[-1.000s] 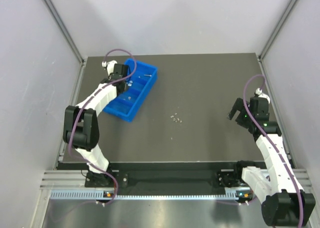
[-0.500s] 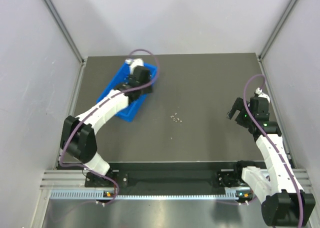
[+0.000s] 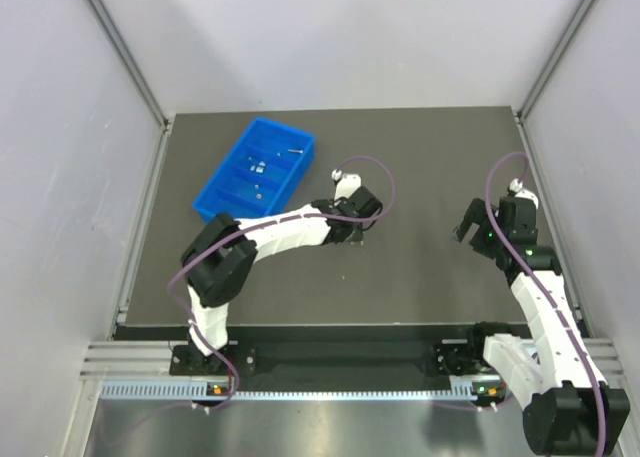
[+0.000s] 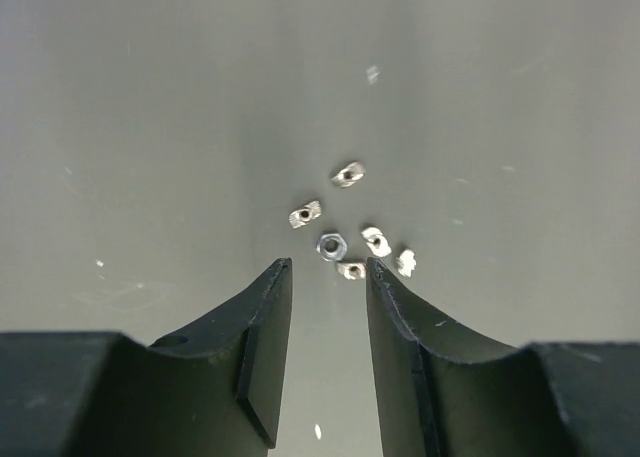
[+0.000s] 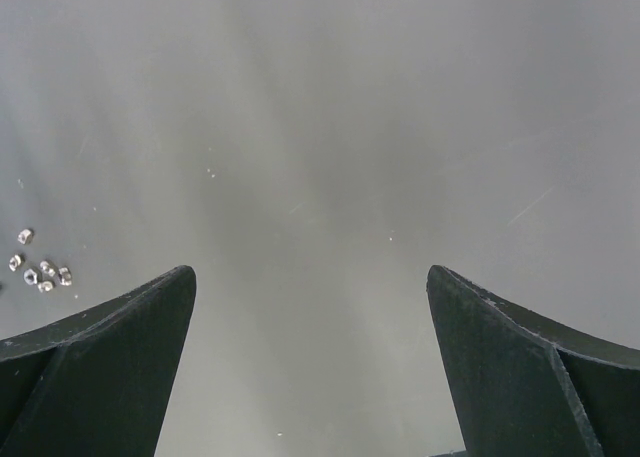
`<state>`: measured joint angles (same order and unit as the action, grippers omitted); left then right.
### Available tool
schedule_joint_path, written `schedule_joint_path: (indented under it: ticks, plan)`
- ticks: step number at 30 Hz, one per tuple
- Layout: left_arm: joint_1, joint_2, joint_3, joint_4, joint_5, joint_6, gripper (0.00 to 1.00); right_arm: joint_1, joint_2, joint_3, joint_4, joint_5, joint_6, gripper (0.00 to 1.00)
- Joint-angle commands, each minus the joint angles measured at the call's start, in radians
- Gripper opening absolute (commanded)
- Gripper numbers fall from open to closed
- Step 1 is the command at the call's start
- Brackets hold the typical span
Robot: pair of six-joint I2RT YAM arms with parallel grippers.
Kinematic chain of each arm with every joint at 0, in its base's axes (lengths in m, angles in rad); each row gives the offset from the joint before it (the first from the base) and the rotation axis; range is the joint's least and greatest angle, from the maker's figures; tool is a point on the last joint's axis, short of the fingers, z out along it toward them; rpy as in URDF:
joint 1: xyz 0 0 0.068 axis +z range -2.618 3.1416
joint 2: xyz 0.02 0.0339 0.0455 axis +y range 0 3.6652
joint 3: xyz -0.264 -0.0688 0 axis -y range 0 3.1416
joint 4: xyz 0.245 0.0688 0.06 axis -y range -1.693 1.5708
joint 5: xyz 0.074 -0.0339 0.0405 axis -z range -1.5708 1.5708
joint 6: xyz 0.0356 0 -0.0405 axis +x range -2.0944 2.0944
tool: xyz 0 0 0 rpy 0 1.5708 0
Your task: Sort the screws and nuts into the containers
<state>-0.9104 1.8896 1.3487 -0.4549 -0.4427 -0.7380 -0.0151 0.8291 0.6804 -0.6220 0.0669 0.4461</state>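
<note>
Left fingers [image 4: 265, 347]: parted by a narrow gap with nothing between them, pointing down at the table [image 3: 430, 157].
Right fingers [image 5: 120, 357]: spread wide and empty, held above bare table.
Nuts [image 4: 347, 239]: six small silver pieces in a loose cluster on the table, just beyond the left fingertips and close together. Whether any of them touch is too fine to tell.
Hex nut [image 4: 332, 245]: lies flat with its hole up, straight ahead of the gap between the left fingers and just past the tips. Being round and flat, it has no long axis to line up with.
Other pieces: short and oblong, each turned a different way. One lies just beside the tip of the finger on the right of the wrist view.
Tray [image 3: 222, 167]: well apart from both pairs of fingers, off to the left arm's side. A few metal bits lie in its compartments, too small to tell what kind.
Nearer arm: the left, directly over the cluster. From the right fingers the nuts lie far off to their left, at the edge of that wrist view.
Next move, as a judgement: a short advance and descent should bring the hex nut between the left fingers. The risk is catching the neighbouring piece as well.
</note>
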Motion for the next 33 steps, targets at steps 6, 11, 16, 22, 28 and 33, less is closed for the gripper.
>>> schedule_joint_path:
  ticks: [6, 11, 16, 22, 28, 33]
  plan:
    - [-0.016, 0.095, 0.095, -0.053, -0.093, -0.158, 0.41, 0.007, -0.019, -0.002, 0.038, 0.002, -0.02, 1.0]
    - [-0.024, 0.124, 0.069, -0.05, -0.106, -0.202, 0.42, 0.007, -0.01, -0.002, 0.044, 0.007, -0.018, 1.0]
    - [-0.027, 0.143, 0.073, -0.073, -0.12, -0.212, 0.41, 0.007, -0.007, -0.001, 0.042, 0.01, -0.018, 1.0]
    - [-0.027, 0.164, 0.073, -0.082, -0.128, -0.216, 0.39, 0.009, -0.007, 0.001, 0.038, 0.011, -0.017, 1.0]
    - [-0.031, 0.169, 0.075, -0.097, -0.117, -0.209, 0.34, 0.007, -0.01, 0.007, 0.036, 0.01, -0.02, 1.0]
    - [-0.031, 0.183, 0.072, -0.096, -0.108, -0.209, 0.2, 0.007, -0.016, 0.001, 0.034, 0.01, -0.017, 1.0]
